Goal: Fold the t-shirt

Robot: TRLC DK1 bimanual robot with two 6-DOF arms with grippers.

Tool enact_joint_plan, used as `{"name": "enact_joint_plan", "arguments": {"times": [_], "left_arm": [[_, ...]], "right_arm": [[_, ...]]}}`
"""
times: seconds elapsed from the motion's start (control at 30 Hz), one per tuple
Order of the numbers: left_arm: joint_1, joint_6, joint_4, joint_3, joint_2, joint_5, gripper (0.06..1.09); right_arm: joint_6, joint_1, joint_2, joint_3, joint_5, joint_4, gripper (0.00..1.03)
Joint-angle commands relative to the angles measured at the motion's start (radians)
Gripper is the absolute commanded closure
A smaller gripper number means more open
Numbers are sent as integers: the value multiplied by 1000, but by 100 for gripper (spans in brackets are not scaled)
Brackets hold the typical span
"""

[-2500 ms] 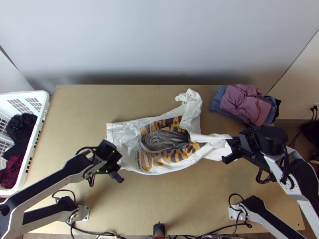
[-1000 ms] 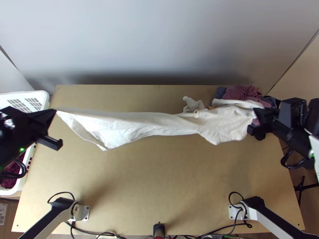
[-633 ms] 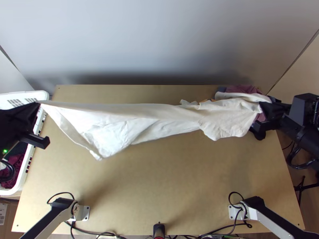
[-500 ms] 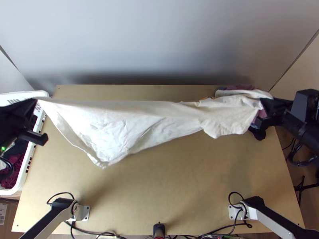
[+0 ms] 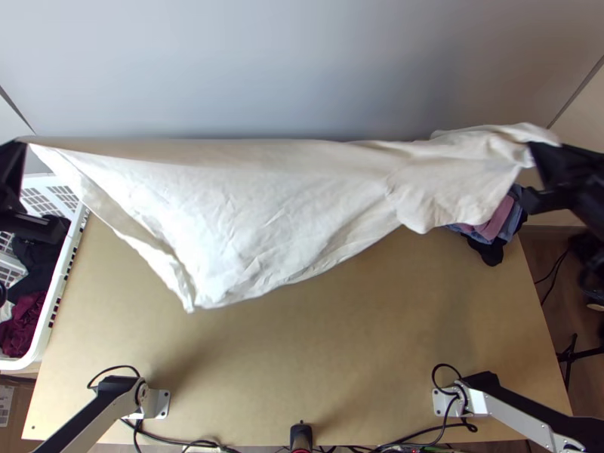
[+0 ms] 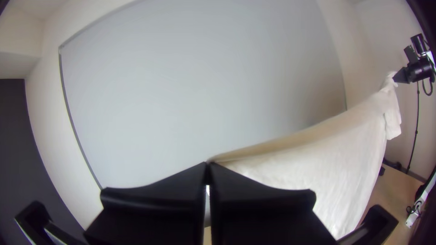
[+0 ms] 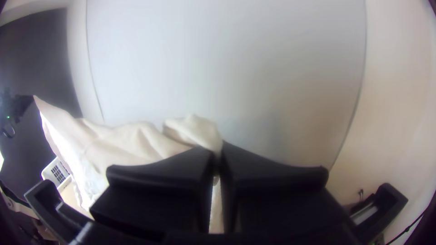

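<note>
I'm holding the t-shirt (image 5: 264,211) unfolded above the desk (image 5: 302,355), one corner pinched in my left hand (image 6: 207,165) and bunched cloth in my right hand (image 7: 218,153), so I judge laying it flat and every fold remain.

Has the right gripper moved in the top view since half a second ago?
Yes. The right gripper now shows farther up the picture and somewhat farther right, judged against the pile of clothes on the table's right side.
</note>
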Motion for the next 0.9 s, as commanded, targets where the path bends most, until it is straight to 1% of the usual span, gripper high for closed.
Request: {"name": "enact_joint_plan", "arguments": {"times": [0.0,0.13,0.3,0.5,0.57,0.67,0.77,0.87], "left_arm": [[11,18,46,18,-39,-1,105],[19,15,64,18,-74,-11,105],[31,-11,72,9,-120,-24,105],[32,-4,75,-45,-209,-23,105],[32,-4,73,-48,-224,-23,105],[31,1,64,-60,-260,-23,105],[26,12,50,-89,-307,-18,105],[26,12,44,-123,-353,-14,105]], "right_arm": [[-18,-12,-52,81,3,-7,100],[-38,-17,-104,112,9,-7,100],[-69,-57,-178,126,9,-7,100],[-121,-83,-265,109,8,-36,100],[-130,-86,-300,78,6,-51,100],[-121,-100,-363,12,-6,-80,100],[-115,-147,-442,-75,-50,-102,100],[-113,-183,-506,-147,-72,-114,100]]}}
